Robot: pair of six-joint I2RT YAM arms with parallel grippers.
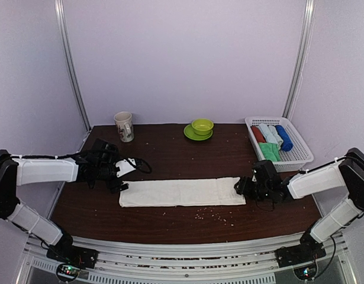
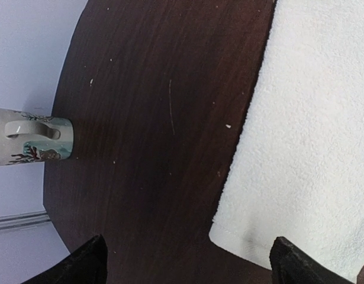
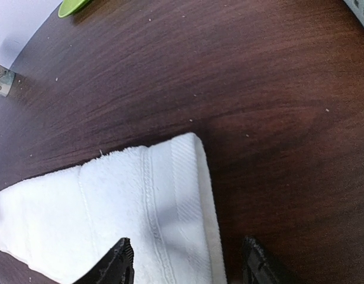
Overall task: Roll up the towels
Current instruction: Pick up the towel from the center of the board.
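Left end effector (image 1: 121, 185): spread wide, low over the left end of the white towel (image 1: 182, 192). In the left wrist view (image 2: 187, 269), one fingertip (image 2: 291, 260) above the towel's corner hem, the other over bare counter (image 1: 170, 157); nothing pinched.

Right end effector (image 1: 241, 189): spread, at the towel's right end. In the right wrist view (image 3: 187, 266), fingers either side of the folded end, one fingertip (image 3: 118, 263) over the cloth (image 3: 110, 201); contact not discernible.

White towel: flat, folded into a long strip near the counter's middle. Long axis left to right, ends toward the two arms. Woven band across the right end.

Green towel (image 1: 269, 151): bunched in the near part of the basket (image 1: 303, 155), far right.

Same basket: red roll (image 1: 258, 134), pale blue roll (image 1: 268, 134), dark blue roll (image 1: 283, 137), side by side.

Mug (image 1: 123, 126): far left corner, upright, well apart from the towel. Print (image 2: 36, 152): dark branches on pale blue.

Green bowl (image 1: 202, 125) on green saucer (image 1: 192, 134): far edge, centre.

Crumbs (image 1: 212, 214): scattered just in front of the towel.
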